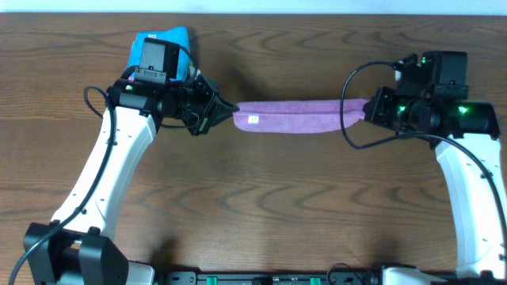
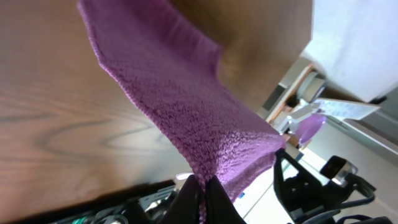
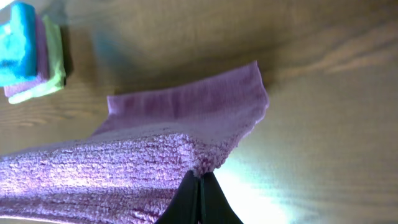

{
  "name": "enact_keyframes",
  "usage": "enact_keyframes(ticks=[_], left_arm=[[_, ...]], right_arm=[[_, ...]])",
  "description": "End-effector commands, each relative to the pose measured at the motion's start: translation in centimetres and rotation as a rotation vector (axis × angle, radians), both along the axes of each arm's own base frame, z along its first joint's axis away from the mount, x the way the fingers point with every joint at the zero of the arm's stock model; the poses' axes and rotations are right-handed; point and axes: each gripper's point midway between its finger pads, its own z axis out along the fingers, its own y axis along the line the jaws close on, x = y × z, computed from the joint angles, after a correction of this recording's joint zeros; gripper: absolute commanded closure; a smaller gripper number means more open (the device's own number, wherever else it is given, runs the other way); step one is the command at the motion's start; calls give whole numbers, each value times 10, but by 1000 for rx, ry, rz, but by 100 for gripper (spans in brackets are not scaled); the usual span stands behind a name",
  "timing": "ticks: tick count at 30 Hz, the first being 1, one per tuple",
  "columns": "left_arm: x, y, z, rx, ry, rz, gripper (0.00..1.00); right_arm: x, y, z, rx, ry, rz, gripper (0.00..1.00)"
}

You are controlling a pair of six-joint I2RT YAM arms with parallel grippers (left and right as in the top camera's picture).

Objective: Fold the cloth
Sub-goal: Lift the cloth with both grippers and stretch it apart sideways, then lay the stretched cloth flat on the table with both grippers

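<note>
The left arm hides most of the stack of folded cloths [image 1: 170, 36] at the table's [image 1: 269, 206] far edge, with only its blue top showing from overhead. The purple terry cloth [image 1: 297, 116], nubbly and doubled into a long narrow band, stretches between the arms over the dark wood grain. The left gripper [image 1: 227, 113] and right gripper [image 1: 366, 109] each pinch one end, jaws closed down to the fabric's thickness.
</note>
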Motion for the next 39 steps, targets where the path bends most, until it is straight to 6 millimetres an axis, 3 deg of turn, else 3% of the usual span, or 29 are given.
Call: enact_keyframes(ticks=[1,10,16,20,23,25,27,32,37,38,39], left_arm=[[-3,6,4,31,-29,-23,94],[-43,-1,-14,113,71,-126,94],[-74,10,-37,310,149,-179,94],[-89,15,-49,443,164,-220,94],[-97,16,-58,532,150,-254,94],[-106,19,-71,590,168,-271,94],[-116,24,-85,632,196,-292,94],[-135,26,-116,677,230,-330,94],[-163,26,-142,705,305,-336,94],[-165,25,-145,707,305,-343,94],[-166,24,-147,708,306,-343,94]], right_arm=[[-5,-3,5,-14,9,-14,98],[-42,-1,-11,-9,182,-11,98],[-61,-3,-24,-46,252,38,98],[-75,-3,-46,-51,312,65,98],[-88,-2,-73,-49,366,74,98],[-99,-2,-97,-51,398,86,98],[-107,-2,-108,-55,397,100,98],[-121,-1,-115,-58,358,98,98],[-149,0,-131,-52,421,99,98],[-154,0,-136,-47,443,90,96],[-159,2,-140,-38,459,88,88]])
